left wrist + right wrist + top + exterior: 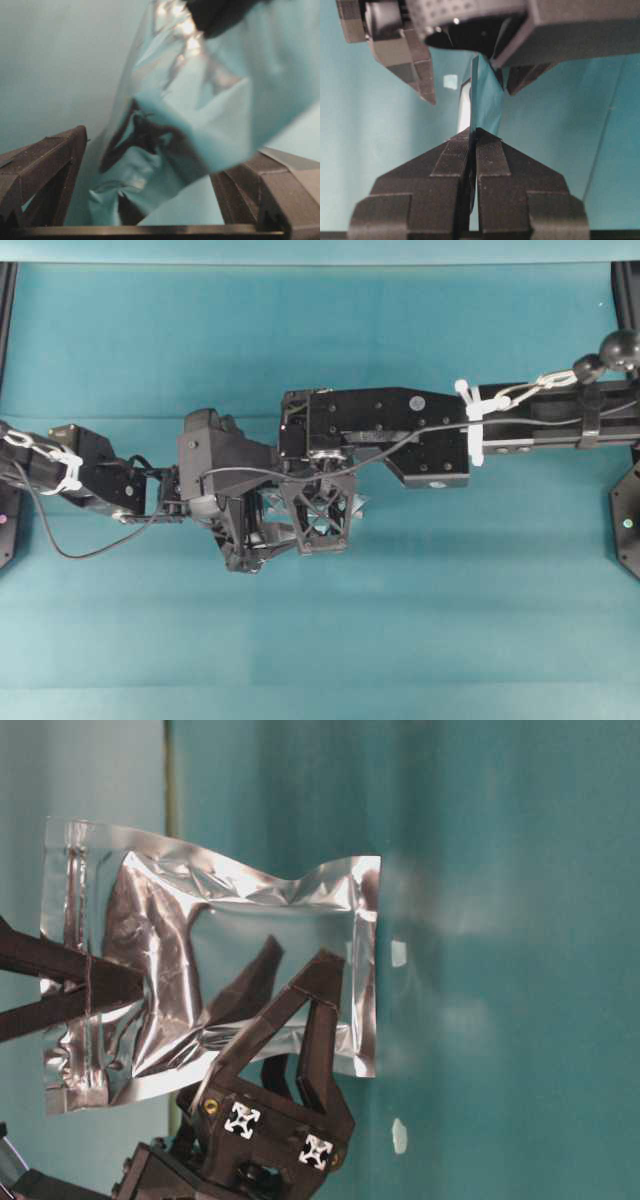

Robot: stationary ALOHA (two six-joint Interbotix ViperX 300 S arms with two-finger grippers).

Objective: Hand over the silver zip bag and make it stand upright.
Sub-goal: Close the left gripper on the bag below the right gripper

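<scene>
The silver zip bag hangs in the air, crinkled and shiny, with its zip strip toward my right gripper. That gripper is shut on the bag's zip end; in the right wrist view its jaws pinch the thin foil edge. My left gripper is open and straddles the bag's other half, one finger in front of the foil. The left wrist view shows the bag between the spread fingers, apart from both. From overhead, the two grippers hide nearly all of the bag.
A teal cloth covers the table. Black frame posts stand at the left and right edges, with a dark bracket at the right. Small white specks lie on the cloth near the bag.
</scene>
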